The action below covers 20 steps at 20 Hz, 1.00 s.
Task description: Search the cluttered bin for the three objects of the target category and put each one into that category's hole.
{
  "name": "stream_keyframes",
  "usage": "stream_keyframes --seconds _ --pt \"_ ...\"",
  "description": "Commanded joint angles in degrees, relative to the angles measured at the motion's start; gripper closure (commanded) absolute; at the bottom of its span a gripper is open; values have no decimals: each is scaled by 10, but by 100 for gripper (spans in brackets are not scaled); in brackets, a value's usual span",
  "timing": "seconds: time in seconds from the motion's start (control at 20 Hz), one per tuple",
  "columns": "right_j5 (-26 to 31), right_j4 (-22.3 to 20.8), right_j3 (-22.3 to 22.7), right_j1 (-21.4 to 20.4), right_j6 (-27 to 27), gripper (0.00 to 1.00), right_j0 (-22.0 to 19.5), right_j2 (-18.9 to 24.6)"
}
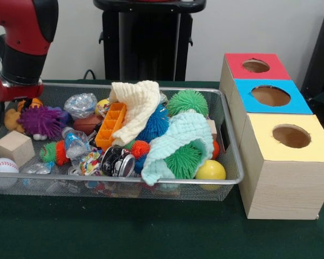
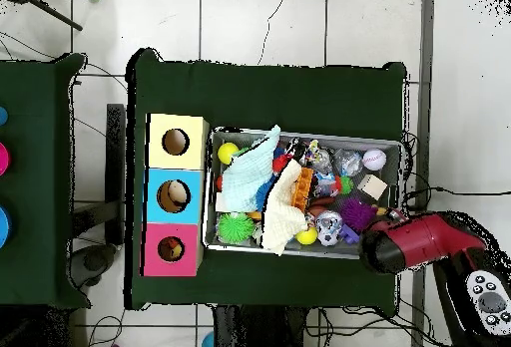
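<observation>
Green table: bin (image 1: 229, 141) was packed w/ toys, red box's hole (image 1: 256, 66) looked empty; couldn't tell my jaws' state.

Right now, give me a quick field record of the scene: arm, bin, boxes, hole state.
arm: red and black arm over the bin's corner near the purple spiky ball; gripper hidden
bin: silver wire-mesh basket, full of clutter
cloths: cream cloth, mint cloth, both lying over toys
boxes: red-faced box, blue-faced box, yellow-faced box, in a row beside the bin
red box hole: open, contents unclear
</observation>
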Motion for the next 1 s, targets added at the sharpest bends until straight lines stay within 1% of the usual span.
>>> stream_keyframes --seconds 0.05,0.15,0.2,0.35,0.4,0.55,0.65,0.8,1.0 --pt "-9 -57 -62 95 -50 0 -25 -39" --pt "-10 -47 -59 95 -62 0 -34 -32" --pt "-10 -45 -57 94 -73 100 -36 -30" --pt "-22 -32 -56 94 -36 100 -41 -30" --pt "-24 -33 -55 93 -37 100 -40 -31" --pt "-16 -30 -49 89 -70 100 -37 -29" --pt "-5 -22 -45 82 -81 100 -34 -29" --pt "13 -1 -37 69 -95 100 -37 -25" --pt "37 27 -16 41 -118 100 -37 -22"
